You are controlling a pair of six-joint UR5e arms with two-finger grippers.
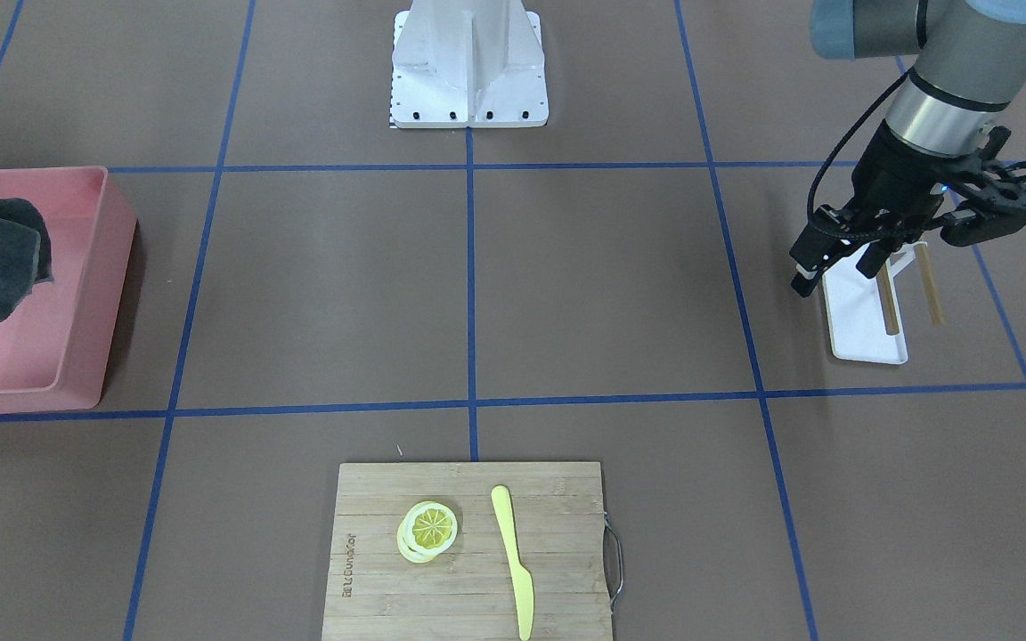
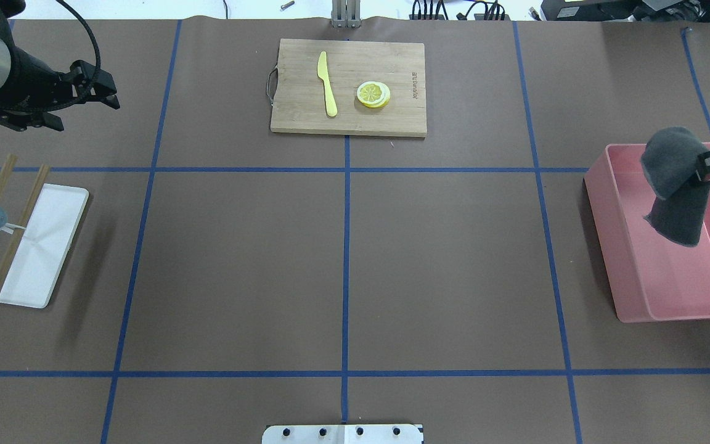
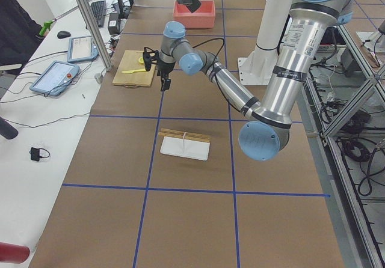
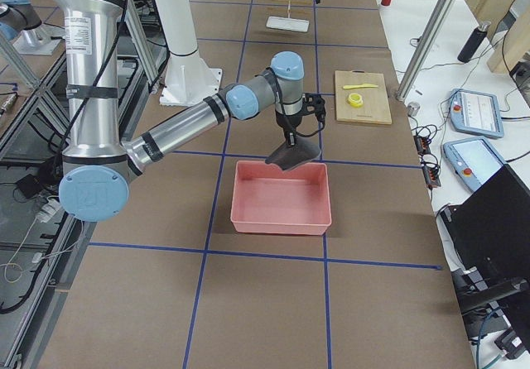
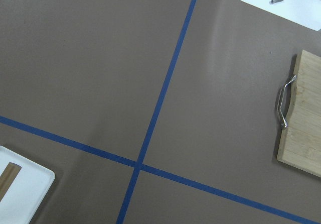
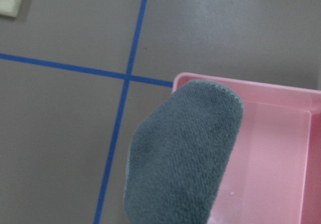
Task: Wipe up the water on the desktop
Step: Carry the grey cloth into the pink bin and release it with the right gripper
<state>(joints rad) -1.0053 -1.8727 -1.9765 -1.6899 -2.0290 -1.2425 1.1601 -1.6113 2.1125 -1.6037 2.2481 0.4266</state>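
Observation:
The desktop (image 2: pixel 441 259) is a matte brown surface with a blue tape grid; I see no water on it. My right gripper (image 2: pixel 709 165) is shut on a dark grey cloth (image 2: pixel 675 185) and holds it hanging over the far end of a pink bin (image 2: pixel 669 311). The cloth (image 6: pixel 185 153) covers the lower middle of the right wrist view over the bin's corner. My left gripper (image 1: pixel 836 276) hovers open and empty above the desktop, beside a white tray (image 1: pixel 860 329). The left wrist view shows desktop, a corner of the tray and the edge of a cutting board, and no fingers.
Two wooden sticks (image 2: pixel 22 228) lie along the white tray (image 2: pixel 47 246). A bamboo cutting board (image 2: pixel 306 114) at the far middle carries a yellow knife (image 2: pixel 328 86) and lemon slices (image 2: pixel 373 94). The robot base (image 1: pixel 468 71) stands at the near middle edge.

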